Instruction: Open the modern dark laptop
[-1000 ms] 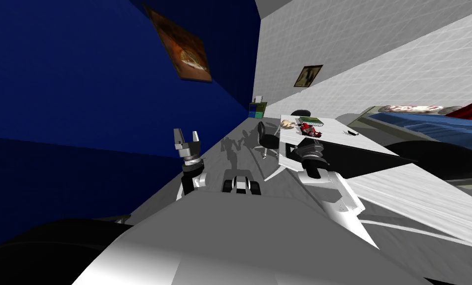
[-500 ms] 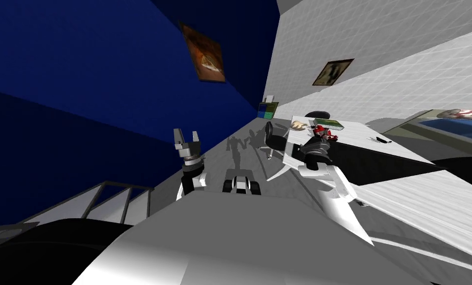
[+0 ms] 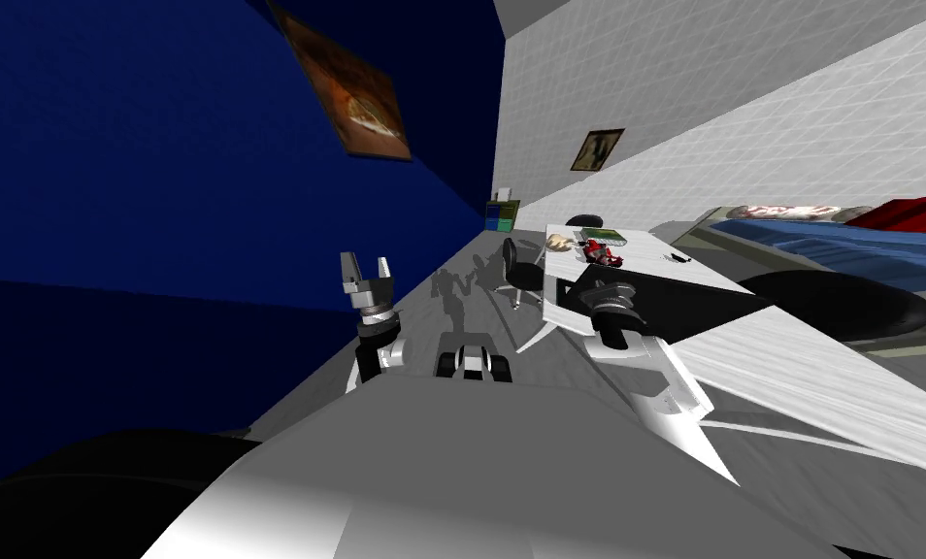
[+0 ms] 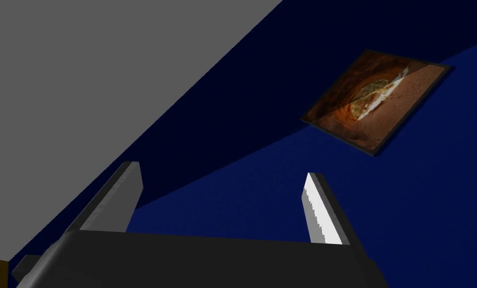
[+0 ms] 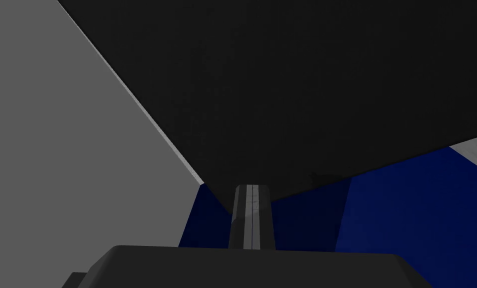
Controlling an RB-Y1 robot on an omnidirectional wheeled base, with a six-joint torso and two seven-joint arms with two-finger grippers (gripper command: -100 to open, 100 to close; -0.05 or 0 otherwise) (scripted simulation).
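Head view: the left gripper (image 3: 367,264) stands raised with its fingers spread, holding nothing, well apart from the white worktop (image 3: 645,254). The right arm (image 3: 636,354) reaches to the near corner of a broad dark panel (image 3: 679,303) on that worktop. Whether this panel is the laptop cannot be told. A red item (image 3: 602,254) lies beyond the arm.

Left wrist view: the two fingers stand wide apart, nothing between them.

Right wrist view: the right gripper (image 5: 251,187) is clenched, fingers pressed together, with their tips at the dark panel's corner.
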